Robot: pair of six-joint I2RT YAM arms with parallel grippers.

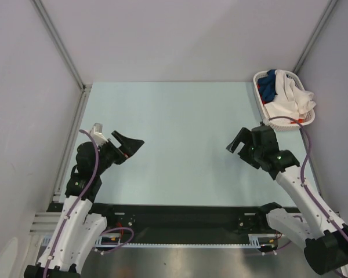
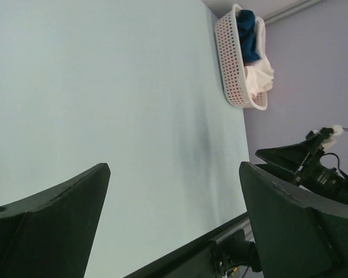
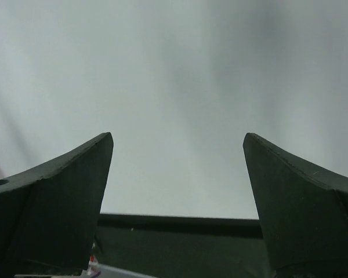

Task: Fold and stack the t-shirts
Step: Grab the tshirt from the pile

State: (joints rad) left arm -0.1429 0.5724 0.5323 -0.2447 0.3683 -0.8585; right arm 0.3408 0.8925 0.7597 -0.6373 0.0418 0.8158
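Observation:
The t-shirts lie bundled in a white lattice basket at the far right of the table: a white shirt on top and a dark blue one behind it, with a bit of red showing. In the left wrist view the basket shows the blue shirt and the white shirt. No orange shirt shows. My left gripper is open and empty over the near left of the table. My right gripper is open and empty at the near right, short of the basket.
The pale blue table top is walled by grey panels at the back and sides. A black rail runs along the near edge between the arm bases. The right arm's cable loops by the basket's near rim.

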